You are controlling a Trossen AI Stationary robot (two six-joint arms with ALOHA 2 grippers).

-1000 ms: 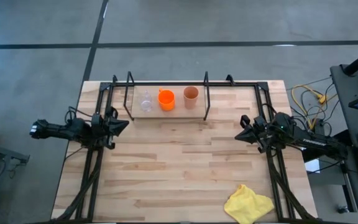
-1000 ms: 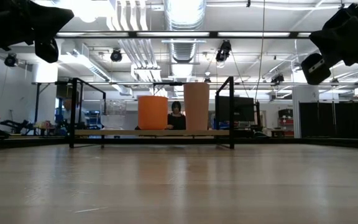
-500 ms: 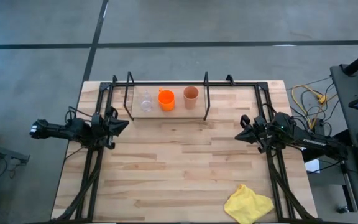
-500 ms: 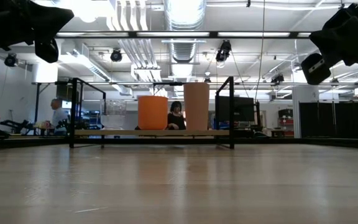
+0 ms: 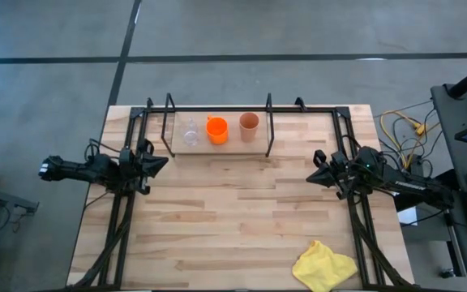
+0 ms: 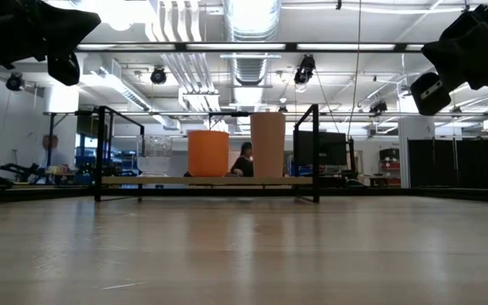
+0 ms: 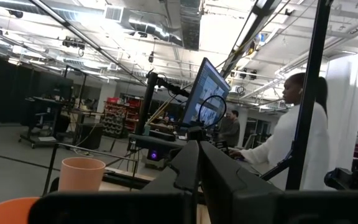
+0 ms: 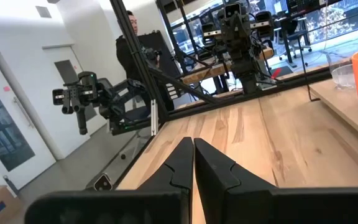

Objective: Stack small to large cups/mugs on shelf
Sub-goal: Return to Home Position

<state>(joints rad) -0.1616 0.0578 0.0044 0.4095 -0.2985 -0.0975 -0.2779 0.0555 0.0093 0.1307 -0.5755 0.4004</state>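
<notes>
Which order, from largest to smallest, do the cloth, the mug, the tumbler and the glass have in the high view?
Largest: cloth.
Then mug and tumbler, too alike to rank.
Smallest: glass.

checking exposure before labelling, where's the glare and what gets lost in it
High view: even light, yet the tiny clear glass is faint on the pale wooden shelf. Low view: ceiling lights blow out; left gripper and right gripper read as black silhouettes.

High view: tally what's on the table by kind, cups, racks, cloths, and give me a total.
Cups: 3 (clear glass, orange mug, tan tumbler), all on the shelf.
Shelf: 1.
Yellow cloth: 1.
Total: 5.
Not counted: left gripper and right gripper, both shut, at the table's sides.
</notes>
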